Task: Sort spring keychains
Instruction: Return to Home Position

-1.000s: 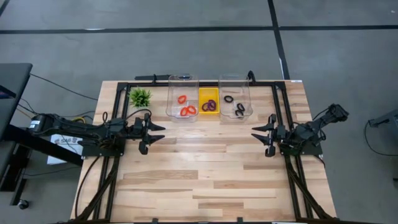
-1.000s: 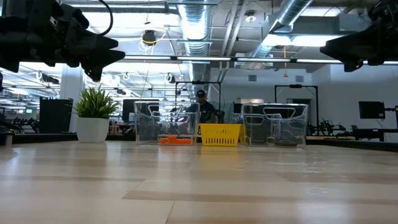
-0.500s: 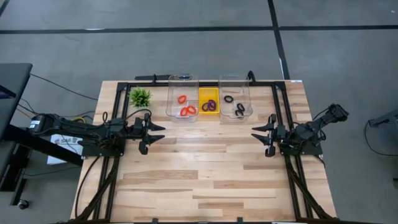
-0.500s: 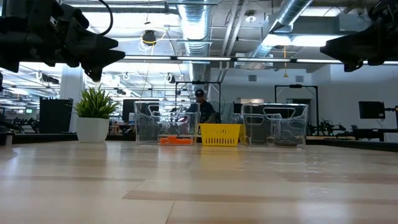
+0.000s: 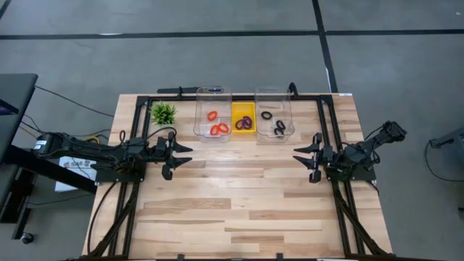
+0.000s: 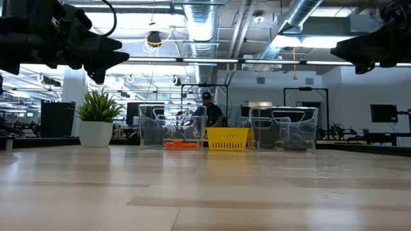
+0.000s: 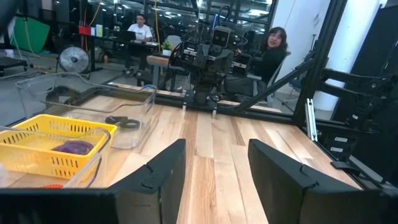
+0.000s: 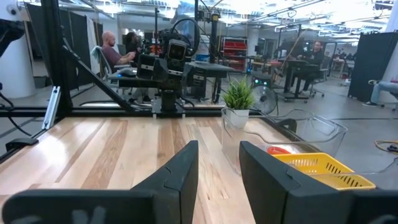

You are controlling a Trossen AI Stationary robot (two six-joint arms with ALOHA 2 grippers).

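The spring keychains lie in three containers at the table's far edge. Red-orange ones (image 5: 216,125) are in the left clear bin (image 5: 212,94), purple ones (image 5: 243,123) in the yellow basket (image 5: 243,109), and black ones (image 5: 275,125) in the right clear bin (image 5: 273,93). My left gripper (image 5: 188,154) hovers open at the table's left, pointing level toward the middle, with nothing between its fingers (image 7: 163,171). My right gripper (image 5: 296,155) hovers open at the table's right, facing it, also with nothing between its fingers. The left wrist view shows a purple keychain (image 7: 74,147) and a black one (image 7: 121,121).
A small green plant (image 5: 163,113) in a white pot stands at the far left corner. Black frame rails (image 5: 322,123) run along the table's left, right and far sides. Bare wood lies between the two grippers and toward the near edge. People sit beyond the table (image 6: 207,109).
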